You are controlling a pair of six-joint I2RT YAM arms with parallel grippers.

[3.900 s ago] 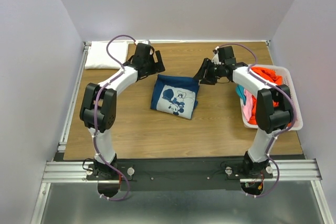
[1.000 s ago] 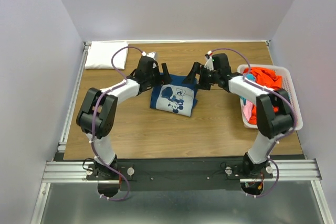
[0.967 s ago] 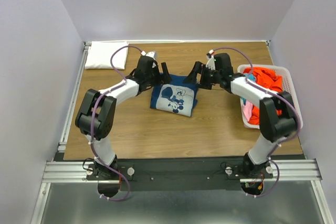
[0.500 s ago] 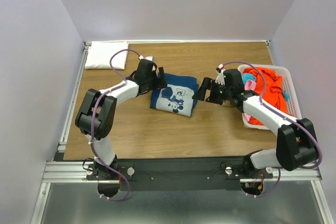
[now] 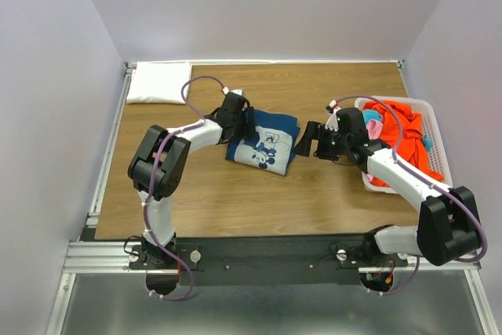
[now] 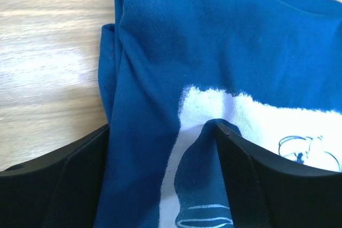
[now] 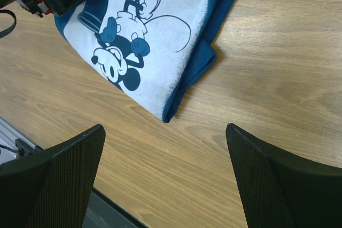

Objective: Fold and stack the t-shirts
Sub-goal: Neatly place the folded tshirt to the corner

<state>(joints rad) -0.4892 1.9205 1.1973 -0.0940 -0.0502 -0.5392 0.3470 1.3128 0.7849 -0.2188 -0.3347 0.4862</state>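
The left gripper (image 6: 163, 126) stands apart, straddling the left edge of the folded navy t-shirt (image 5: 265, 143) on the table (image 5: 235, 194) — cloth between its fingers. The right gripper (image 5: 307, 140), wide apart, hovers just right of that shirt — orange t-shirt (image 5: 404, 125) farther right.

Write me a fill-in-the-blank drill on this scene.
The orange t-shirt lies in the white ____.
The navy t-shirt, straddled by the left gripper, bears a ____ cartoon print.
The open right gripper holds ____.
The white t-shirt lies in the table's far-____ corner.
Missing: basket, white, nothing, left.
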